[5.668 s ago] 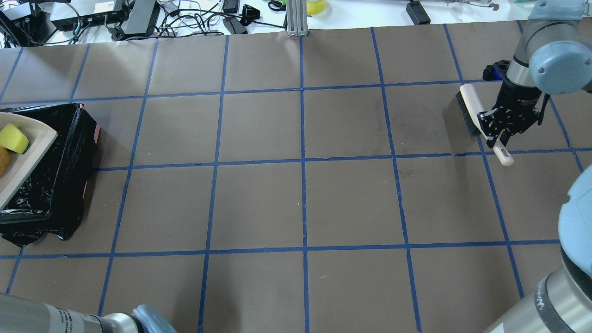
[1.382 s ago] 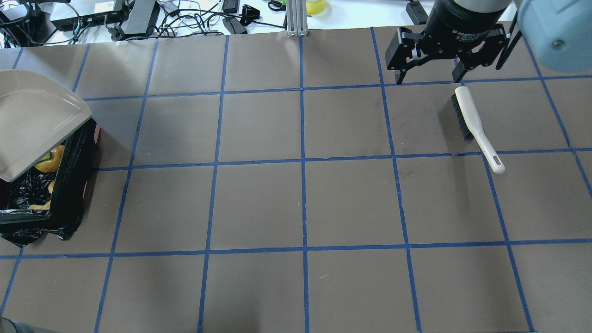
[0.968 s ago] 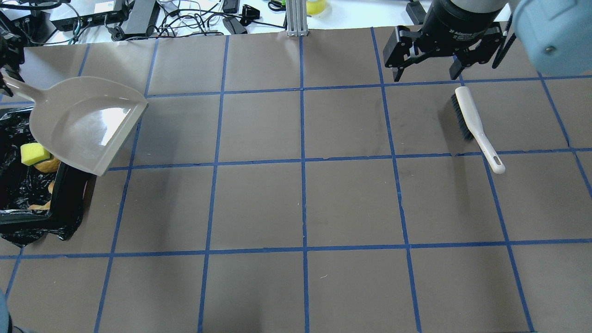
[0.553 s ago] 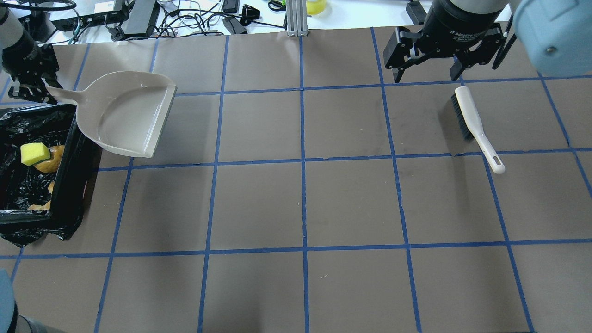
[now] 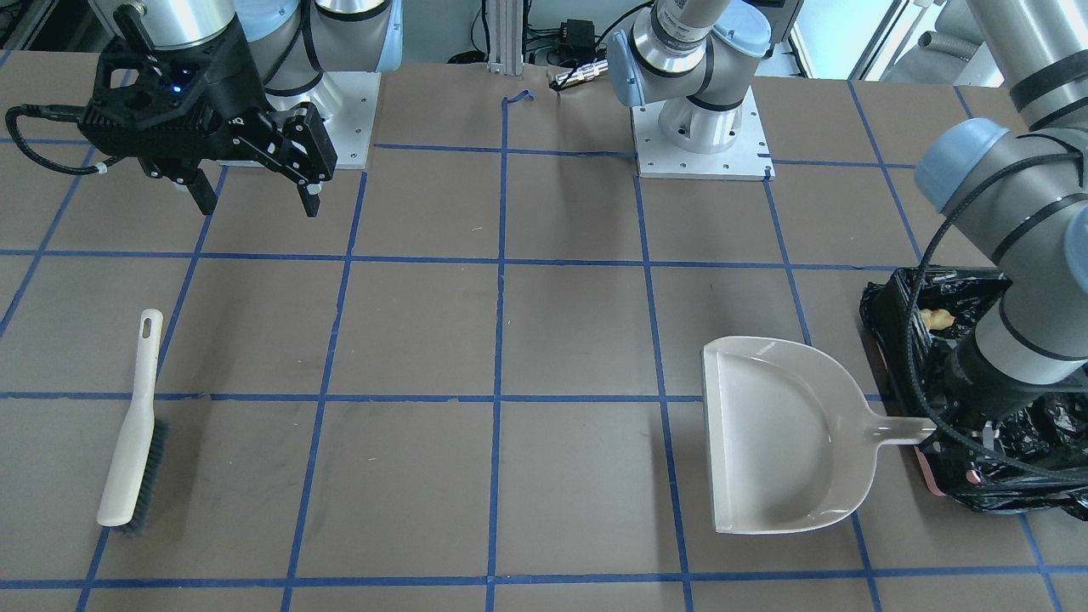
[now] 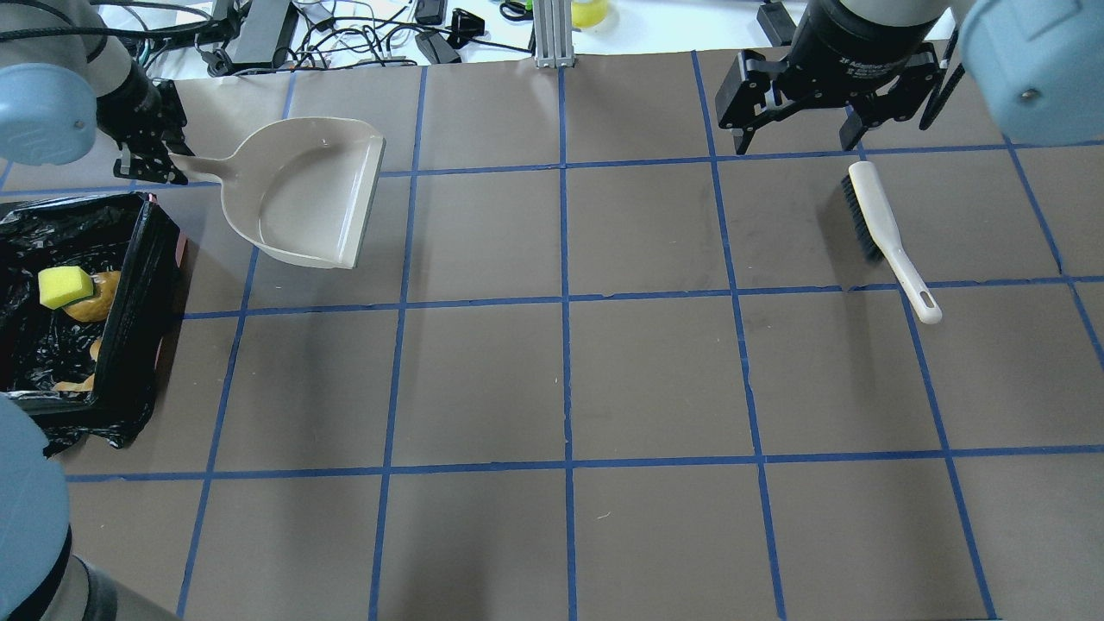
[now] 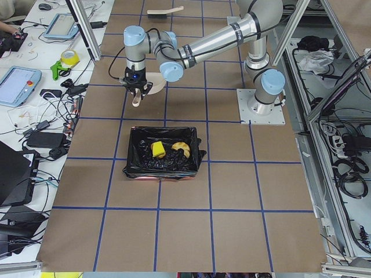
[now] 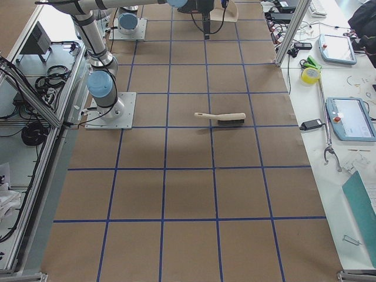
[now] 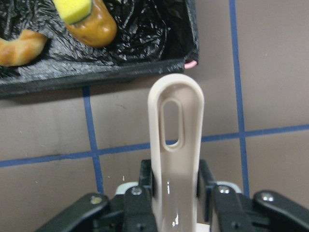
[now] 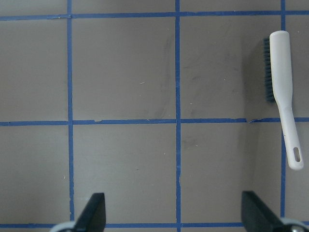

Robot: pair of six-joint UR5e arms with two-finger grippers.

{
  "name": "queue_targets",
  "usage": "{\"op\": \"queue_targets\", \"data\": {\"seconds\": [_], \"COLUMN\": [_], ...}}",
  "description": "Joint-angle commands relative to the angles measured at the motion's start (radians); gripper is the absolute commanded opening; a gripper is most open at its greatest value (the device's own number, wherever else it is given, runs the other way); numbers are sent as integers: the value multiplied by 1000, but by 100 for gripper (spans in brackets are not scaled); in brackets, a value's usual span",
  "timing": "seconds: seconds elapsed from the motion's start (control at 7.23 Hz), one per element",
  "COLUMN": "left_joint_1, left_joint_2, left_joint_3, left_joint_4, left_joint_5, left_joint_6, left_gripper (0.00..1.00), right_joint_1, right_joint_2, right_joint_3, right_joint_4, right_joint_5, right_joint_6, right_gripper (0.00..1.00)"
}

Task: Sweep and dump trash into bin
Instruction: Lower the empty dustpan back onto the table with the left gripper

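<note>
The bin [image 6: 138,285] with its black bag stands at the table's left end. In it lie the yellow sponge wedge [image 6: 65,286], the amber blob [image 6: 95,306] and the pale crescent [image 9: 19,48]. My left gripper [image 6: 177,164] is shut on the handle [image 9: 176,125] of the empty beige dustpan [image 6: 310,194], just beyond the bin's far corner. My right gripper [image 6: 798,142] is open and empty, high above the table's far right. The white brush [image 6: 880,233] lies on the table below it.
Blue tape lines grid the brown table cover. Cables and electronics [image 6: 259,34] sit beyond the far edge. The arm bases [image 5: 697,127] are bolted at the robot's side of the table.
The dustpan has swung off the bin and moved right over the table, level and empty. The trash now lies in the bin. The right gripper let go of the brush and rose.
</note>
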Motion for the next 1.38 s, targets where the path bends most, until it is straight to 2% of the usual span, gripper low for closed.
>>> {"op": "queue_targets", "data": {"seconds": [0.0, 0.28, 0.83, 1.24], "left_joint_1": [-23, -51, -79, -112], "left_joint_2": [-55, -98, -172, -192], "left_joint_3": [-2, 2, 5, 5], "left_joint_4": [83, 83, 170, 177], "left_joint_5": [-3, -2, -2, 0], "left_joint_6": [3, -75, -40, -110], "left_gripper": [0, 0, 0, 0], "right_joint_1": [0, 0, 0, 0], "right_joint_2": [-3, -2, -2, -2], "right_joint_3": [0, 2, 2, 6], "right_joint_4": [2, 2, 2, 2], "right_joint_5": [0, 0, 0, 0], "right_joint_6": [0, 0, 0, 0], "right_gripper": [100, 100, 100, 100]}}
